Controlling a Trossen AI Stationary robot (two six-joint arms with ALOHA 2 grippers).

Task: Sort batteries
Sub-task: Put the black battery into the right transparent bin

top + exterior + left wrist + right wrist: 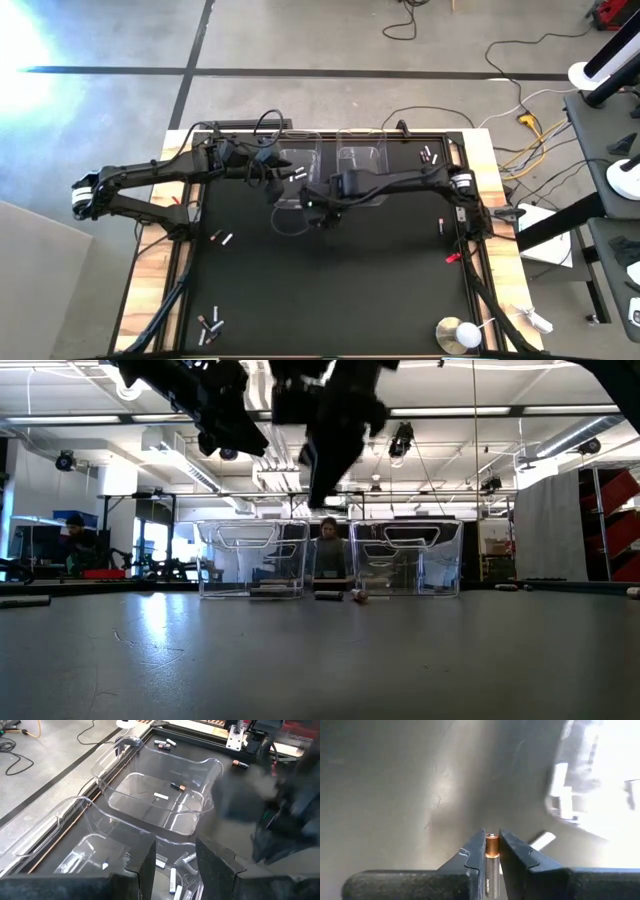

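Observation:
Two clear plastic bins stand side by side at the table's far middle: the left bin (293, 172) and the right bin (362, 160). My left gripper (175, 852) is open and empty above the left bin (100, 855), where several silvery-white batteries (172, 880) lie. The right bin (160, 795) holds a dark battery with a copper end (177, 786) and a white one (161, 796). My right gripper (491, 837) hangs above the table just in front of the bins (320, 213), shut on a dark copper-ended battery (491, 851). My right gripper pinches the dark battery's body (490, 870) between its two fingers. The battery lies along the fingers, and its copper end (491, 842) reaches out at the fingertips. It is lifted clear of the table.
Loose batteries lie on the black mat at left (222, 238), at the near left (210, 322), at the far right (430, 155) and at right (440, 222); one white one lies below my right gripper (542, 840). A red clip (452, 257) and a round disc (462, 335) lie at right.

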